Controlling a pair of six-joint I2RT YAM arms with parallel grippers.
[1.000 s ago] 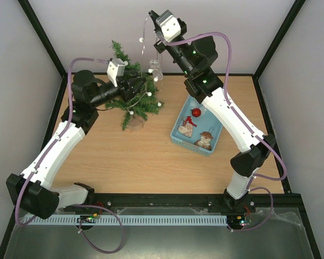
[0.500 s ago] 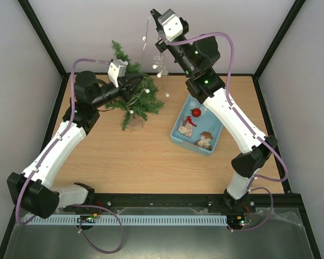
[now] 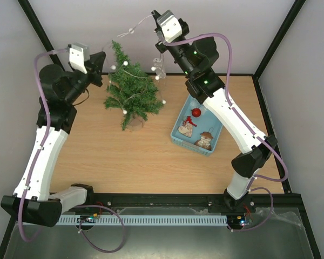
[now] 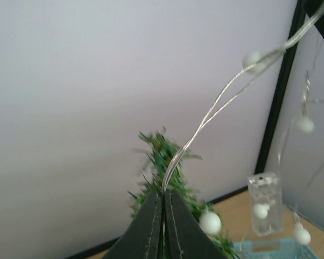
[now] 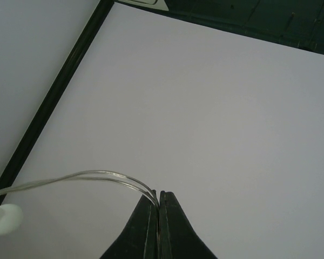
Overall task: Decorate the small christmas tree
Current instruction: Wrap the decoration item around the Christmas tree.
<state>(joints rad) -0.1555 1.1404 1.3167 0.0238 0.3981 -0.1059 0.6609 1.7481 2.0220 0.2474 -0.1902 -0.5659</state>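
Left tool [image 4: 163, 200] is clenched on the wire light string [image 4: 205, 116]. Right tool [image 5: 159, 198] grips the same string. The small christmas tree [image 3: 130, 91] stands on the counter [image 3: 140, 162], left of the basket [image 3: 186, 145].

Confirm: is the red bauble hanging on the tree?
No, the red bauble lies in the blue basket, apart from the small christmas tree.
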